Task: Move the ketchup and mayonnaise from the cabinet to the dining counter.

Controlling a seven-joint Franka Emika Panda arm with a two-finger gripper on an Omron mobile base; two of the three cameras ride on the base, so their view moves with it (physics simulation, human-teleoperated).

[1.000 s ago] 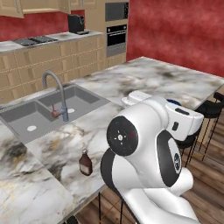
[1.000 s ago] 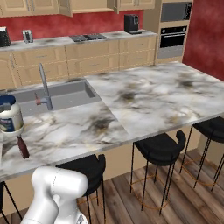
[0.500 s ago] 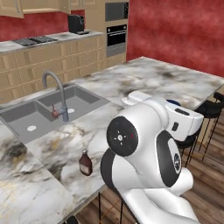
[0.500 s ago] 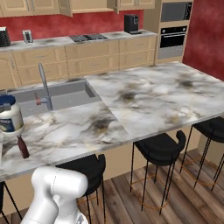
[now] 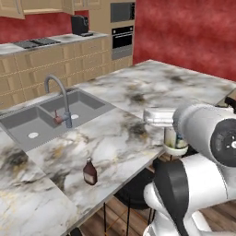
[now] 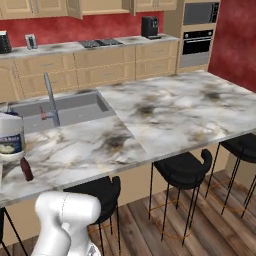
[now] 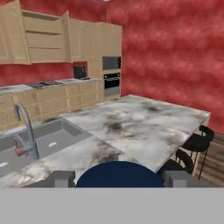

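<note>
My gripper (image 7: 120, 179) is shut on the mayonnaise (image 7: 119, 175), whose dark blue lid sits between the two fingertips. The white jar (image 6: 11, 140) hangs at the near edge of the dining counter (image 6: 175, 110); in the left base view the mayonnaise (image 5: 175, 140) sits under my hand, partly hidden by the arm. The ketchup (image 5: 90, 172), a small dark red-brown bottle, stands upright on the dining counter (image 5: 133, 97) near its front edge, and in the right base view the ketchup (image 6: 26, 170) is just right of the jar. The cabinet (image 7: 43, 39) stands open on the far wall.
A grey sink (image 5: 50, 115) with a curved faucet (image 5: 57, 99) is set into the island. Black stools (image 6: 182, 167) stand along its near side. The back wall carries a worktop with a cooktop (image 6: 102, 43), a coffee machine (image 6: 149, 26) and a built-in oven (image 6: 199, 42).
In the left base view the arm's bulk has swung to the right. The held jar sits slightly lower. The ketchup has not moved.
</note>
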